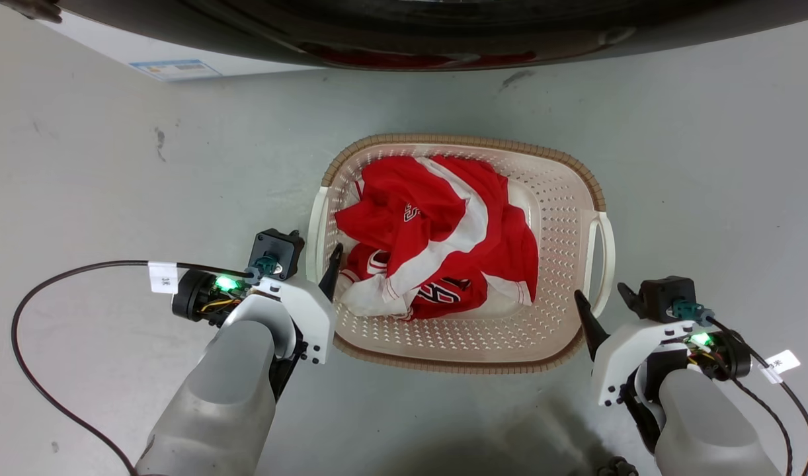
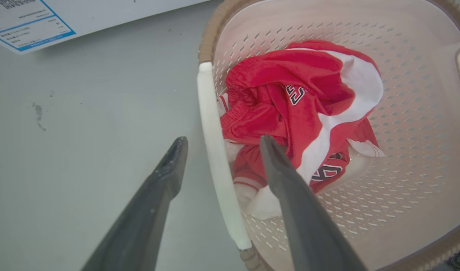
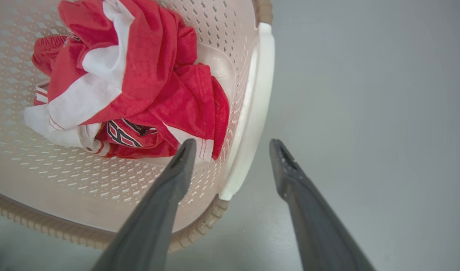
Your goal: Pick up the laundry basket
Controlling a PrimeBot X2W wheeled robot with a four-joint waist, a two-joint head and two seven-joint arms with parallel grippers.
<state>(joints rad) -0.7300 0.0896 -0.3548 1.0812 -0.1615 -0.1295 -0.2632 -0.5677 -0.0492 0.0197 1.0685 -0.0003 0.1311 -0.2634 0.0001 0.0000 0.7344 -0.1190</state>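
Observation:
The laundry basket point(image 1: 557, 218) stands on the grey floor, cream and perforated, with a tan rim. A heap of red and white clothes point(image 1: 437, 238) lies in it. My left gripper point(image 1: 323, 272) is at its left loop handle point(image 1: 315, 231). In the left wrist view my left gripper point(image 2: 222, 145) is open and straddles that white handle point(image 2: 215, 150), one finger outside and one over the clothes. My right gripper point(image 1: 592, 325) sits at the near end of the right handle point(image 1: 606, 254). In the right wrist view my right gripper point(image 3: 233, 145) is open around the lower end of that handle point(image 3: 258, 98).
The washing machine's dark round door point(image 1: 404, 26) hangs over the far side of the floor, with its white body and a blue-edged label point(image 1: 176, 68) at the far left. Black cables point(image 1: 20, 344) loop from both wrists over the grey floor.

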